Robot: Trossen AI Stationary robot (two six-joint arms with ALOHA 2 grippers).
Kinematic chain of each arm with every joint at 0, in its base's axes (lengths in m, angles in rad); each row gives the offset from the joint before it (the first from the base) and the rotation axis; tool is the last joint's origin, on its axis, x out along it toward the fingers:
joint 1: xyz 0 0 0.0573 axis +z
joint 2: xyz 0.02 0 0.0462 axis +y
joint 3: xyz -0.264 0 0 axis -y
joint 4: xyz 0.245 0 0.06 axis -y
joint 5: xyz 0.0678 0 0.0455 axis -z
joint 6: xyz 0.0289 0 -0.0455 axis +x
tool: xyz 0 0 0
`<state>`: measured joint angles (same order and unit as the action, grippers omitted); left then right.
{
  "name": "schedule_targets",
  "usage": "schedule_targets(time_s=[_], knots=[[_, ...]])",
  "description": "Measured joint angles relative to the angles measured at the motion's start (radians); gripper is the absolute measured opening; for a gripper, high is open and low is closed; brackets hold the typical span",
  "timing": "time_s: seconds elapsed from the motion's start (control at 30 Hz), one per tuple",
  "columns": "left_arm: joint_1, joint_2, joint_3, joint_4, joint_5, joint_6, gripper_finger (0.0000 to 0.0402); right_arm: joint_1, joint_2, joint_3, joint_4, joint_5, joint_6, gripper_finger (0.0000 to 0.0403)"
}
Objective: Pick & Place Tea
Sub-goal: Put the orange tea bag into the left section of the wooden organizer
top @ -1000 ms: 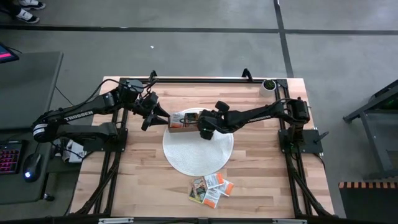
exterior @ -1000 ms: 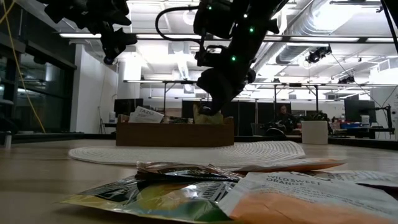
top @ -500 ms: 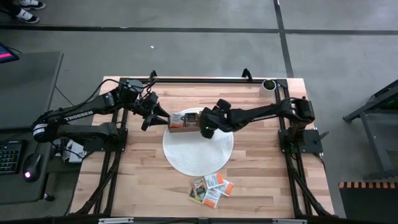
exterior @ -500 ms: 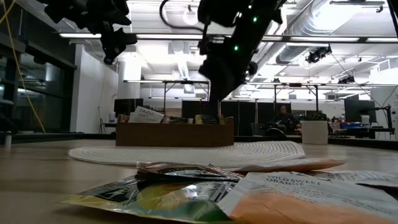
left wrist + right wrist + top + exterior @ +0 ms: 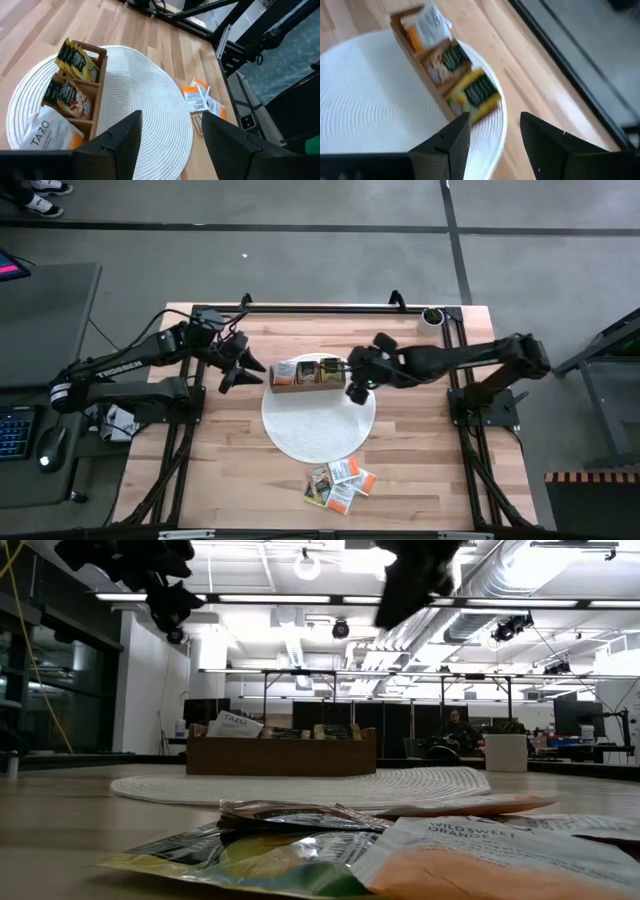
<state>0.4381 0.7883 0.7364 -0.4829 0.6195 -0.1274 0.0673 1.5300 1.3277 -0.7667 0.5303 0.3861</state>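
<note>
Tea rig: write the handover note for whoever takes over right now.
Right claw: open, empty, raised beside the right end of the wooden box.
Left claw: open, empty, hovering off the box's left end.
Box sits on the white round mat; all three compartments hold tea packets.
Done: several packets filed in the box.
Left: the loose pile of packets on the table's near edge, off the mat, not yet picked.
</note>
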Motion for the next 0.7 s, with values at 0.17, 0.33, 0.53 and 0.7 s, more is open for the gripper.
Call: schedule_targets(time_s=[0.17, 0.33, 0.53, 0.7], knots=[[0.000, -0.104, -0.100, 0.044, -0.003, -0.036, 0.0204, 0.086, -0.041, 0.000, -0.179, 0.000, 0.153, 0.0173], [0.000, -0.263, -0.271, 0.174, 0.022, -0.196, 0.0204, 0.205, -0.040, 0.000, -0.289, 0.010, 0.308, 0.0169], [0.000, -0.417, -0.393, 0.288, 0.033, -0.342, 0.0204, 0.347, -0.039, 0.000, -0.327, 0.100, 0.517, 0.0148], [0.000, -0.460, -0.405, 0.302, 0.035, -0.353, 0.0204, 0.438, -0.038, -0.058, -0.277, 0.145, 0.701, 0.0134]])
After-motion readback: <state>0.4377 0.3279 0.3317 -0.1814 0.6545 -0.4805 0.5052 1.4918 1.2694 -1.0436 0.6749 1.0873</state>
